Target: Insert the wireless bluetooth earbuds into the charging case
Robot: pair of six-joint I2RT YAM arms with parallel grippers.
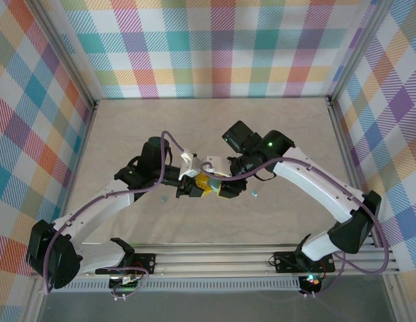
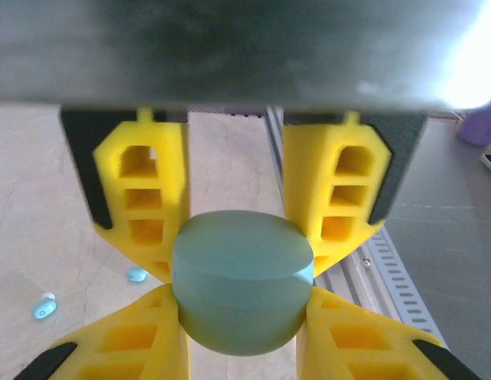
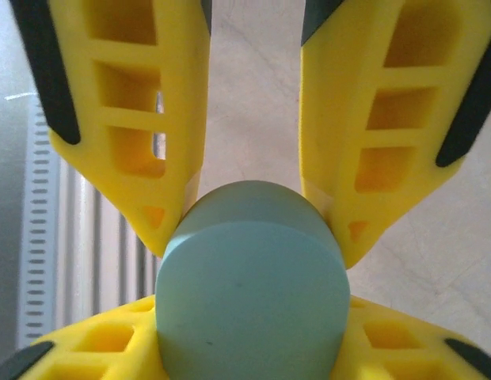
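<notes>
Between the fingertips of my left claw (image 2: 244, 265) sits the charging case (image 2: 241, 293), held up off the desk (image 2: 39, 198), with both yellow tips pressed against its flanks, so this claw is closed on it. My right claw (image 3: 253, 237) meets it from the opposite side. Its jaws stand partly apart with the tips against the case's rounded body, but I cannot tell whether they are squeezing or only resting there. The case looks like a hard, smooth plastic pebble, light and rigid, with a thin seam running round it and the lid apparently shut. I judge those curved, glossy sides to be slippery, since a pinch placed off the widest line could squirt it out. The safer hold is square across the middle, just under the seam, leaving the lid half free for the other claw to lift. Down on the desk, below the claws, lie two earbuds (image 2: 135, 275), well apart from the case, one off to the left and the other to the right. They are tiny and shiny, surely near weightless, and I expect them to skitter at a nudge. They need a fingertip pinch straight from above, gently, across the fattest part.
</notes>
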